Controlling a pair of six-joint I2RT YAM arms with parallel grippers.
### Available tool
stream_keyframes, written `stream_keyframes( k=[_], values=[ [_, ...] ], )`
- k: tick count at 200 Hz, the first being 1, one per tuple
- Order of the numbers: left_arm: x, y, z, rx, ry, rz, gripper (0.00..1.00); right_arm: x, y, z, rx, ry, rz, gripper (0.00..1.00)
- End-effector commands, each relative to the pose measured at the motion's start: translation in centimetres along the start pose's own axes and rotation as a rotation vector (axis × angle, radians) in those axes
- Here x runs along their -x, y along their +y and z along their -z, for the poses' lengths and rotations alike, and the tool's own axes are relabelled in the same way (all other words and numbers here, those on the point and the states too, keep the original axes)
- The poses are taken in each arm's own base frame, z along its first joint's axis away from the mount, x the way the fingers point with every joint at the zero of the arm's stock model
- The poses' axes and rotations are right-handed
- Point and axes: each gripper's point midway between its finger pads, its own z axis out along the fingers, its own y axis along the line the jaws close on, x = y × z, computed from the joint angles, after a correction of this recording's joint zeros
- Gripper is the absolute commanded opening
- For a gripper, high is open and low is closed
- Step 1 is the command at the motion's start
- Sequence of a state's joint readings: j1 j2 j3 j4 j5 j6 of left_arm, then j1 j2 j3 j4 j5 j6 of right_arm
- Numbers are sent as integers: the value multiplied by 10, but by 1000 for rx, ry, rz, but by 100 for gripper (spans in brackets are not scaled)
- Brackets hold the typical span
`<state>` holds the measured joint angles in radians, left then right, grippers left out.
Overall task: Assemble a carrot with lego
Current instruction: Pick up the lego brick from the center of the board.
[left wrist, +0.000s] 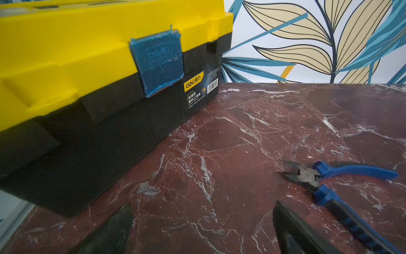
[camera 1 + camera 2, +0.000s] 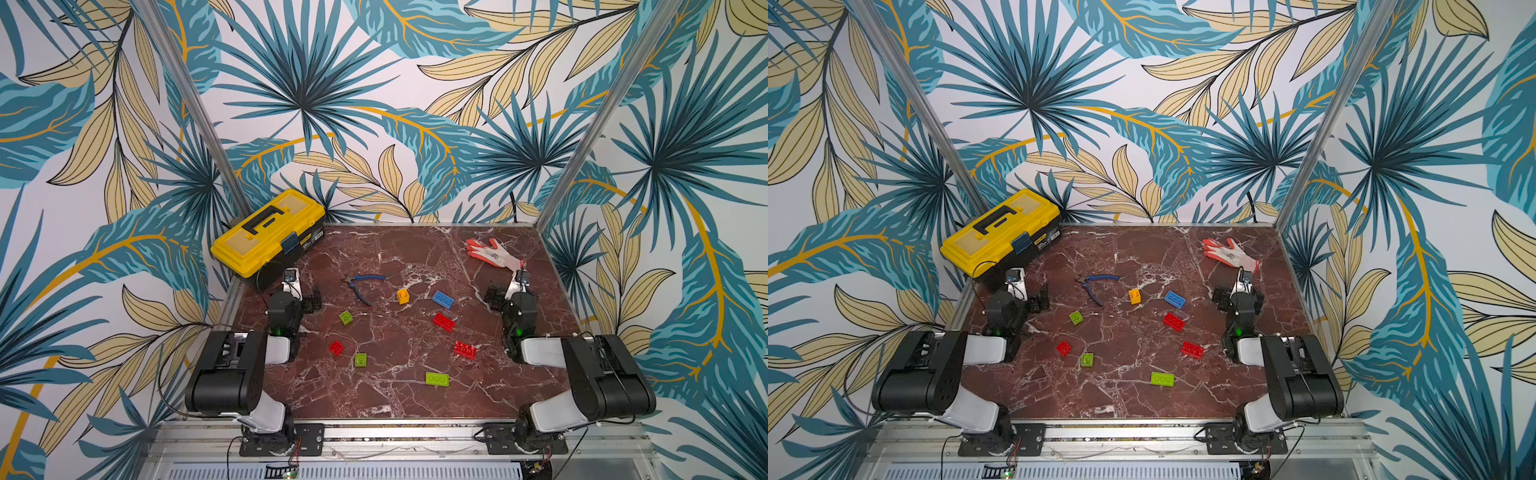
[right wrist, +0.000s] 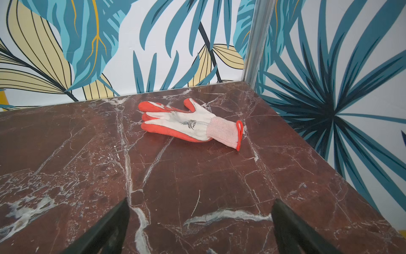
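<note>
Red marble worktop [image 2: 395, 403], leaf-papered walls on three sides. My left jaws and right jaws stand wide, gripping nothing. Lego [image 2: 444, 322] lies scattered, unassembled, mid-worktop between my arms; long green brick [image 2: 437, 379] lies crosswise near the front edge.

The worktop [image 2: 395, 399] looks like polished dark-red marble with white veins, smooth and faintly shiny. At its far left corner the toolbox [image 1: 66, 44] is moulded plastic: a smooth, slightly glossy yellow lid over a matt black base, with a scuffed translucent blue latch [image 1: 157, 66] and a printed label [image 1: 201, 92]. The pliers [image 1: 305, 174] have a dark metal head and blue-and-black plastic-looking grips. Near the far right corner the glove [image 3: 189, 125] is white knit cloth, coated underneath in matt orange rubbery material, with a ribbed cuff. The lego bricks [image 2: 442, 299] are shiny hard plastic. The corner post [image 3: 259, 44] is brushed metal.
</note>
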<state>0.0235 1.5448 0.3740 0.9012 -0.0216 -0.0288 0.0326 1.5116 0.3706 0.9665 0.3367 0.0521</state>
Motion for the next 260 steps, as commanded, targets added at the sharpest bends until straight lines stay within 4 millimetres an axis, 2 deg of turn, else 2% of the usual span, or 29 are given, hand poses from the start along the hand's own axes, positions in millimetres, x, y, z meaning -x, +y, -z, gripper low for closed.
stream_keyframes(
  k=[1,177,198,215,218,244,260],
  values=[
    [7,1,-2,1,-25,-10,100,-6,-4,1,-16,13,4,100],
    [7,3,-2,4,-24,-4,99,-6,-2,1,-9,18,7,99],
    [8,3,-2,7,-27,-4,99,0,-3,4,-12,2,6,99],
    [22,6,5,32,-49,0,99,17,-8,14,-30,-5,0,99],
    [25,12,7,67,-50,4,99,21,-9,16,-34,-6,1,100],
    [73,20,36,140,-126,55,99,52,-3,37,9,0,10,100],
    [94,27,53,182,-66,162,99,63,2,54,45,71,-38,100]
  ],
)
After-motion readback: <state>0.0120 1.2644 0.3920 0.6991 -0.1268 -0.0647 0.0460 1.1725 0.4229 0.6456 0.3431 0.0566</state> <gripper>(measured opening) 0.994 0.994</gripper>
